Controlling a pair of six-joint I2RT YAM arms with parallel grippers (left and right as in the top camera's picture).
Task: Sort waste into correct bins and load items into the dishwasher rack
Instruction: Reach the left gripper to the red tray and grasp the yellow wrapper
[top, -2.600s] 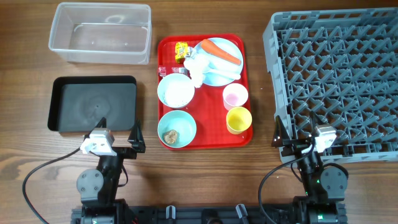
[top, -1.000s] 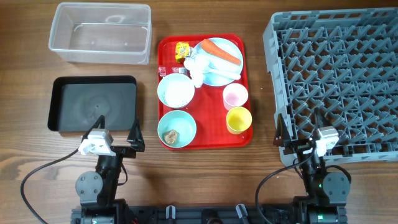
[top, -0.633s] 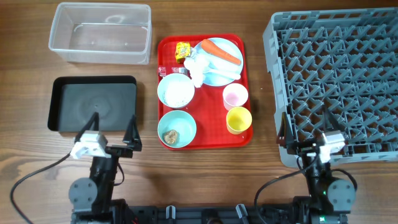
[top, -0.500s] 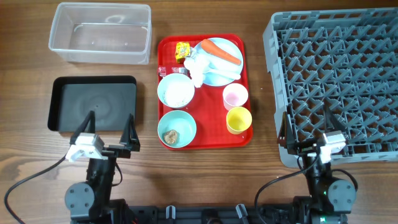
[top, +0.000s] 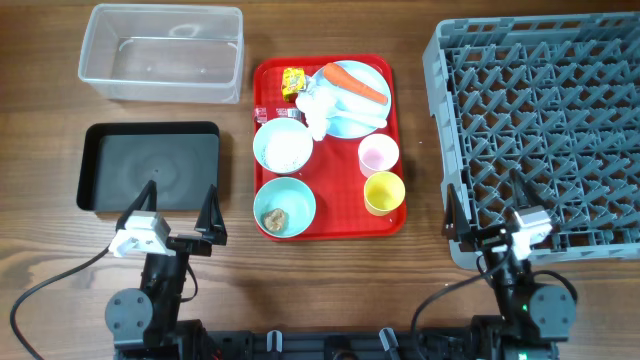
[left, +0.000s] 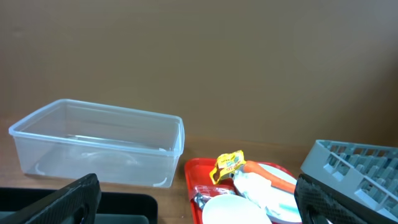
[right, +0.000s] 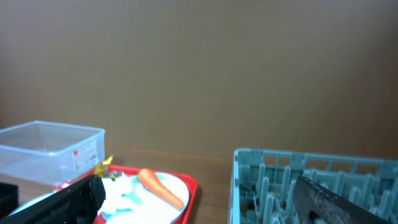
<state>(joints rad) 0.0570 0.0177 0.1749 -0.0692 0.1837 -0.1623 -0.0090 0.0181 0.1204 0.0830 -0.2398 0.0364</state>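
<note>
On the red tray (top: 396, 100) a light blue plate (top: 368, 72) holds an orange carrot (top: 357, 83) and white tissue (top: 315, 105). A yellow wrapper (top: 292, 82) and a red wrapper (top: 265, 112) lie beside it. One blue bowl (top: 283, 147) holds rice, another (top: 296, 195) a brown lump (top: 273, 216). A pink cup (top: 378, 154) and a yellow cup (top: 384, 192) stand at the right. The clear tub (top: 160, 52) and black tray (top: 150, 165) are empty. My left gripper (top: 178, 205) is open before the black tray. My right gripper (top: 485, 205) is open at the front edge of the grey rack (top: 540, 130).
The left wrist view shows the clear tub (left: 99, 146), yellow wrapper (left: 229, 165), carrot (left: 270, 176) and rack corner (left: 354, 168) ahead. The right wrist view shows the carrot (right: 160, 186) on the plate and the rack (right: 311, 180) close at right. Cables trail at the table's front.
My left gripper has shifted left and risen, fingers still open. My right gripper has shifted slightly right. No object has moved.
</note>
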